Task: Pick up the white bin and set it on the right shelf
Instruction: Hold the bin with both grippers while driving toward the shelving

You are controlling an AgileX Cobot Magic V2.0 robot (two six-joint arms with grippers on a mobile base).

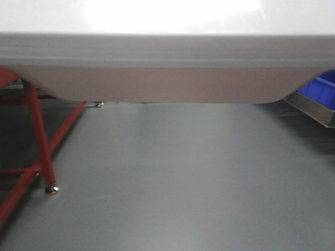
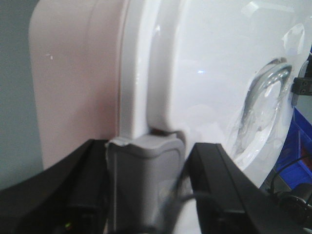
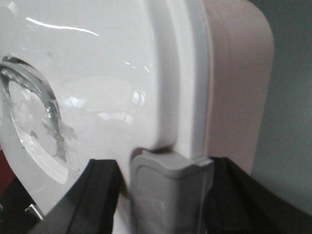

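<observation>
- Closest in, left wrist view: the left hand (image 2: pixel 146 207) is clamped on the grey latch (image 2: pixel 145 170) at one end of the white bin (image 2: pixel 73 87). Its black fingers (image 2: pixel 80 195) sit tight against both sides of the latch at the bottom of the frame.
- Same deal in the right wrist view: the right hand (image 3: pixel 165 209) is grasping the matching end latch (image 3: pixel 168 183) low in the frame, with a dark finger pressed to each side.
- Past the latches, the glossy lid (image 2: pixel 204 73) is seated on the bin. Its clear window patch (image 2: pixel 263 107) shows at the right edge of the left wrist view and at the left edge of the right one.
- In the front view the bin fills the whole top of the frame, lid band above and pinkish wall below. There's nothing under it but open grey floor (image 1: pixel 183 183), so it's hanging in the air between the two hands.
- Farther back, the red-framed rack (image 1: pixel 39 130) is at the left edge. At the right edge you can see the steel rail of the right shelf (image 1: pixel 316 112) with a blue bin (image 1: pixel 322 89) above it.
- My read: the grab is done and this is the carry step. The shelf is well off to the right and not lined up yet.
- Next move probably means swinging the whole thing right with both hands keeping even pressure so the bin stays level. Then it has to get over that front rail before setting down. I can't tell from here how much free space the tier has.
</observation>
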